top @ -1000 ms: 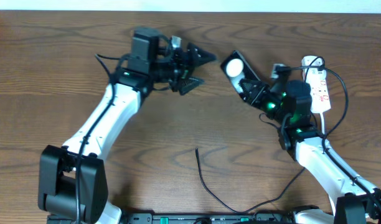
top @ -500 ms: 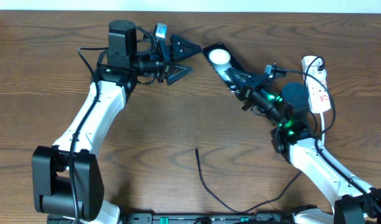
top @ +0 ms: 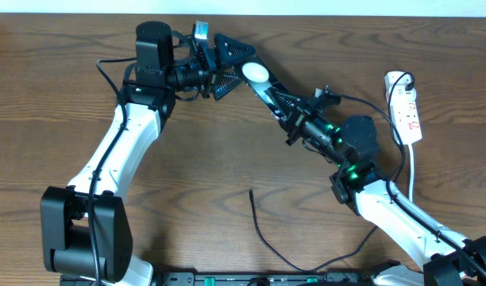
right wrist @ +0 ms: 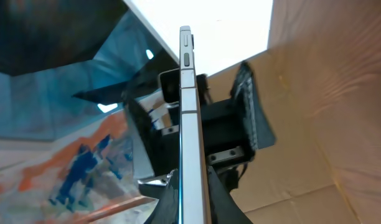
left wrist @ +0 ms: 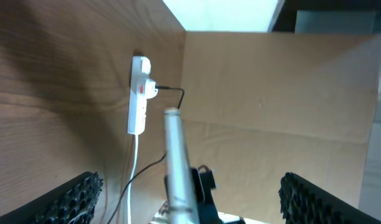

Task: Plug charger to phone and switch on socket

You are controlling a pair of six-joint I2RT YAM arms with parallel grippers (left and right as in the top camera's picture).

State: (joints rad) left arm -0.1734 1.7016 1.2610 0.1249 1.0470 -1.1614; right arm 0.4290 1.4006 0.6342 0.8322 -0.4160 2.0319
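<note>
Overhead: my left arm (top: 120, 151) rises from the near-left corner of the counter (top: 227, 159), bends at the elbow and turns its wrist rightward along the far edge; my left fingers (top: 237, 70) are spread wide, two black wedges with the far end of the phone (top: 263, 83) between them. My right arm (top: 394, 210) slants up from the near-right corner and points left; my right fingers (top: 291, 114) are clenched on the phone's near end, holding it above the dark, streaky wood. The phone is a slim glossy slab with a round white glare. The socket (top: 406, 103), a narrow white strip with red marks, lies at the far right; the charger (top: 263, 238), a thin black line, curls on the counter near the front, well apart from the phone.

Left wrist: my studded black pads sit in the two lower corners, released; the phone (left wrist: 175, 155) stands edge-on between them as a pale metal bar, touching neither; beyond it the socket (left wrist: 139, 93) lies on the wood, a black plug (left wrist: 152, 89) in it and a white cord (left wrist: 133, 168) trailing from it.

Right wrist: the phone (right wrist: 190, 124) is edge-on, a thin silvery rim with two small side buttons, gripped at the bottom of the picture.
</note>
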